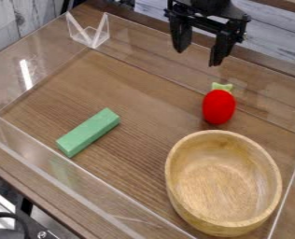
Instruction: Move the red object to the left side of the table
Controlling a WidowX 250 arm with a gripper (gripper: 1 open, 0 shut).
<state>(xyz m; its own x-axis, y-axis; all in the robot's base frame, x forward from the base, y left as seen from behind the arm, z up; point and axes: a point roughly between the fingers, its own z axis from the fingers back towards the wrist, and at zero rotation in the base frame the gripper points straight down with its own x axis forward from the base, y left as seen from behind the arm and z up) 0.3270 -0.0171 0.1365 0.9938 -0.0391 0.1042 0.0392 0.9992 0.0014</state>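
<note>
The red object [218, 106], a small red toy fruit with a green leafy top, rests on the wood-grain table [137, 89] at the right, just beyond the bowl. My gripper [200, 51] hangs well above and behind it, pointing down, its two black fingers spread apart with nothing between them. It touches nothing.
A round light wooden bowl [222, 181] sits at the front right. A green rectangular block [88, 132] lies at the left of centre. Clear acrylic walls [38, 56] border the tabletop, with a small clear bracket [88, 30] at the far left corner.
</note>
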